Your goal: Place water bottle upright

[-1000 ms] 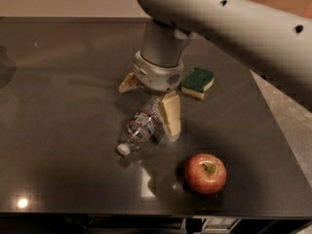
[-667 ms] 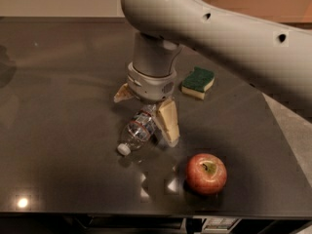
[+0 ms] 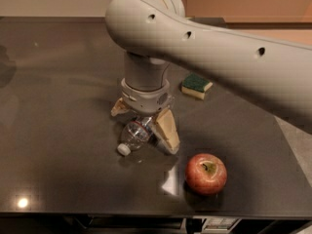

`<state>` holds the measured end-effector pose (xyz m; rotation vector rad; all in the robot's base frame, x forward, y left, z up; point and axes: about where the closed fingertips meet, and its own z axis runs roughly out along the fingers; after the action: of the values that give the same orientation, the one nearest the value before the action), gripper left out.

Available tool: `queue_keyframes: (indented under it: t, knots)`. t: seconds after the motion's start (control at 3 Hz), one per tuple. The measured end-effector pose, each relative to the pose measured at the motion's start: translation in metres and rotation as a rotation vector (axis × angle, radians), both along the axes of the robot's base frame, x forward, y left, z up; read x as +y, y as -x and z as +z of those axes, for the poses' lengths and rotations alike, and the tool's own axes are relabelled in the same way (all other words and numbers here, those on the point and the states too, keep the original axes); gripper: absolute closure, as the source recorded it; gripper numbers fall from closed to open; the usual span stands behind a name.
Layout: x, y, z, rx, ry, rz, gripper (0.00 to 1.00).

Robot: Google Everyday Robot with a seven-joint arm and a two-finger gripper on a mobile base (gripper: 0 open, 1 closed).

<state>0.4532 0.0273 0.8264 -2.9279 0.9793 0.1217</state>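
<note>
Pincer (image 3: 144,129) hangs low over the middle of your counter (image 3: 58,87), its tan fingers (image 3: 166,130) spread wide, one on each side of the water bottle (image 3: 135,134). You can see the bottle lying on its side between them, white cap pointing near-left. An apple (image 3: 206,173) sits near-right of it, and a green-topped sponge (image 3: 197,86) lies farther right.

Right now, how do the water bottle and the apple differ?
The water bottle lies on its side, clear and longer; the apple sits stem up, red and round. The gripper hangs over the bottle, fingers open either side; the apple stands free. Both rest on the dark table.
</note>
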Motion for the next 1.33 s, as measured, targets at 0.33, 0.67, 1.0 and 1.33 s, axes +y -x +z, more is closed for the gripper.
queue_keyframes:
  t: [0.33, 0.67, 1.0, 1.33]
  knots:
    - [0.0009, 0.0000, -0.0039, -0.016, 0.021, 0.034, 0.10]
    - [0.0015, -0.0010, -0.0056, -0.030, 0.034, 0.057, 0.33]
    - [0.0018, -0.0025, -0.0040, -0.031, 0.040, 0.065, 0.57]
    - [0.0018, -0.0025, -0.0024, -0.031, 0.040, 0.065, 0.80]
